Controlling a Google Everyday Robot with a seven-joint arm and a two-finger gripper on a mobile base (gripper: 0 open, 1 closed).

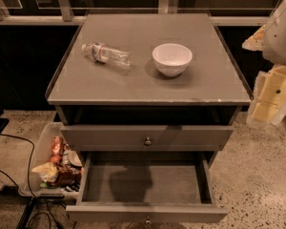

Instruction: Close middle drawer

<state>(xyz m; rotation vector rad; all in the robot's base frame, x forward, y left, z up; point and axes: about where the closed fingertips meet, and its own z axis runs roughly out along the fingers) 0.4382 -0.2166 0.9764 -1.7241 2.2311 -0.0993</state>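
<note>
The grey-brown cabinet point(148, 80) stands in the middle of the view. The middle drawer point(171, 182) is pulled far out toward me; its inside is bare and its front panel with a small round knob point(148, 219) is at the bottom edge. Above it another drawer front point(109, 137) with a knob sticks out a little, with a dark gap under the tabletop. My arm and gripper point(272, 97), white and pale yellow, hang at the right edge, beside the cabinet's right front corner and above the floor, touching neither drawer.
A plastic water bottle point(106, 55) lies on its side on the cabinet top, and a white bowl point(172, 58) stands to its right. A clear bin with snack packets point(52, 163) sits on the floor to the left, with black cables point(19, 149) near it. Speckled floor lies to the right.
</note>
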